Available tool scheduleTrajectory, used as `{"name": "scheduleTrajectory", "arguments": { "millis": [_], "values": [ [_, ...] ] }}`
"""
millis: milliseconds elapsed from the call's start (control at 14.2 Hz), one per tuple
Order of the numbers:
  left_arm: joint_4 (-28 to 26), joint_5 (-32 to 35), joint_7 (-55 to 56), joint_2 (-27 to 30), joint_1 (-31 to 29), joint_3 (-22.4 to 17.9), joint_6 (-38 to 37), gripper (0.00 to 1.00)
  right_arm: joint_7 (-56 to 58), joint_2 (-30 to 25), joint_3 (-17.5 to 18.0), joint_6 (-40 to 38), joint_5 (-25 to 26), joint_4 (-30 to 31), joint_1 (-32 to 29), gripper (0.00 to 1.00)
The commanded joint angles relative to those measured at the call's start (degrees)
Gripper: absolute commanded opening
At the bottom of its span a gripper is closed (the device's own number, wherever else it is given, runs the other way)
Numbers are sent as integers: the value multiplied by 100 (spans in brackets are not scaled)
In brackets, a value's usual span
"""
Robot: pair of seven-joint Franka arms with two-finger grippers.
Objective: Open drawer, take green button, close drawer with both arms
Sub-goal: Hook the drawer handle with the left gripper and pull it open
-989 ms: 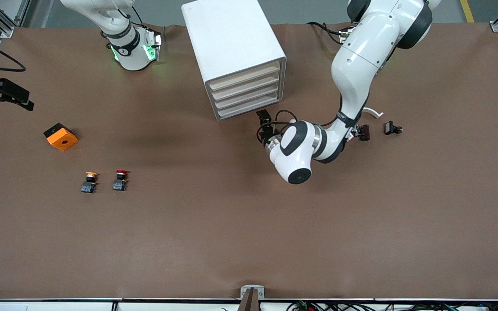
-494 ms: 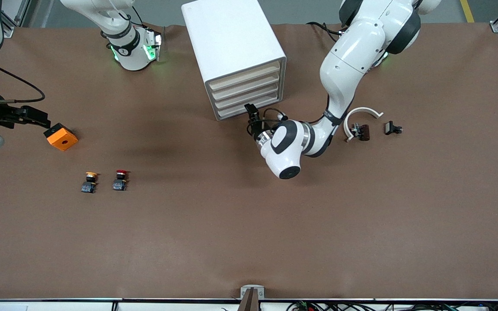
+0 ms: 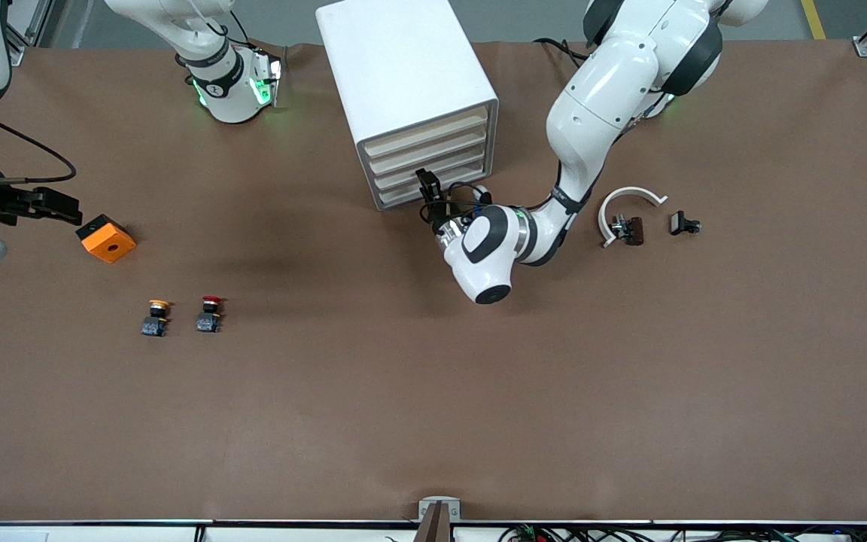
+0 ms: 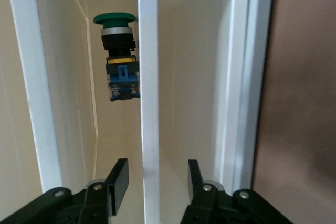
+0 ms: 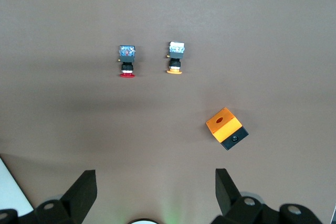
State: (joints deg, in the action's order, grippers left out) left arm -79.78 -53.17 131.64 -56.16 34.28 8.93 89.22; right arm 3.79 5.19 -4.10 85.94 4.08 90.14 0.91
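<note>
We judge the drawer (image 4: 148,77) light, stiff; left gripper (image 4: 154,184) part-open astride its front strip; right gripper (image 5: 156,190) wide, waiting.

A brown table (image 3: 433,391) fills almost the whole frame. At top centre stands a white four-drawer cabinet (image 3: 403,68). At middle left lies an orange box (image 3: 106,239) with a hole in its top face and a black base. Lower in the frame sit a yellow-capped button (image 3: 156,318) and a red-capped button (image 3: 210,314), just beside each other. At middle right lies a white curved bracket (image 3: 629,197), with what looks like a small dark part (image 3: 631,229) inside its arc and a small black clip (image 3: 682,223) near it.
</note>
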Motion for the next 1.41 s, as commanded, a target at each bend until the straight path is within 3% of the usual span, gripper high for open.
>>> {"name": "scheduleTrajectory", "arguments": {
  "millis": [0,71,212,283,424,565,989,1342],
  "values": [
    [32,-193,72,-53,105,-14,-133,53,8,132,41,-42,232,-163,-21,100],
    [32,-193,72,-53,174,-14,-150,51,-1,167,41,-7,364,-172,-12,100],
    [32,-202,81,-97,167,-14,-151,24,-19,176,41,19,348,-180,-29,100],
    [32,-202,72,-106,158,-23,-151,15,-10,184,41,80,339,-181,-47,100],
    [50,-185,54,-115,149,-23,-151,13,-18,185,41,151,356,-181,5,100],
    [67,-184,37,-106,88,-32,-151,0,-306,176,59,116,348,-207,76,100],
    [94,-228,-288,-106,-325,-102,-107,0,-2731,176,59,-121,295,-339,735,100],
    [287,-237,-447,-89,-668,-102,-80,0,-3927,228,67,-86,268,-339,1340,100]
  ]
}}
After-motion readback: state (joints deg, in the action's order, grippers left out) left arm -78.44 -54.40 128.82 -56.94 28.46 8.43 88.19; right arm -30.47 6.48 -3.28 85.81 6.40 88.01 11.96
